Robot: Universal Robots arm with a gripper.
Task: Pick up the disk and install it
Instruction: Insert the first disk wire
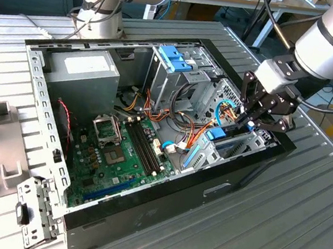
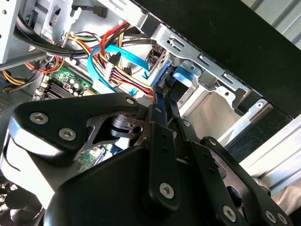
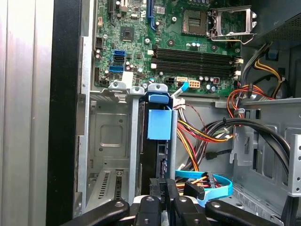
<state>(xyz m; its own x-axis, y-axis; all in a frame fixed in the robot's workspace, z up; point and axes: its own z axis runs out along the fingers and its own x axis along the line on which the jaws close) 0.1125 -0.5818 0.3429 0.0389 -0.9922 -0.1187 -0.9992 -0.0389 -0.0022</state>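
The disk (image 3: 156,157) stands on edge inside the drive bay (image 3: 109,141) at the front corner of the open computer case (image 1: 159,214). It shows as a dark narrow body with a blue bracket (image 3: 159,123) over its far end. In the exterior view the disk (image 1: 231,145) sits low in the bay at the case's right end. My gripper (image 1: 249,124) hangs right over it, and its black fingers (image 3: 157,188) are drawn together and shut. The fingertips (image 2: 161,101) meet the disk's near end, with only a thin slit between them.
Loose red, yellow and blue cables (image 3: 197,141) run beside the bay. The motherboard (image 1: 118,155) lies in the case's middle and a grey power-supply box (image 1: 86,68) at its far left corner. A second arm's base (image 1: 103,2) stands behind. A metal bracket (image 1: 34,214) lies on the ribbed table (image 1: 274,241).
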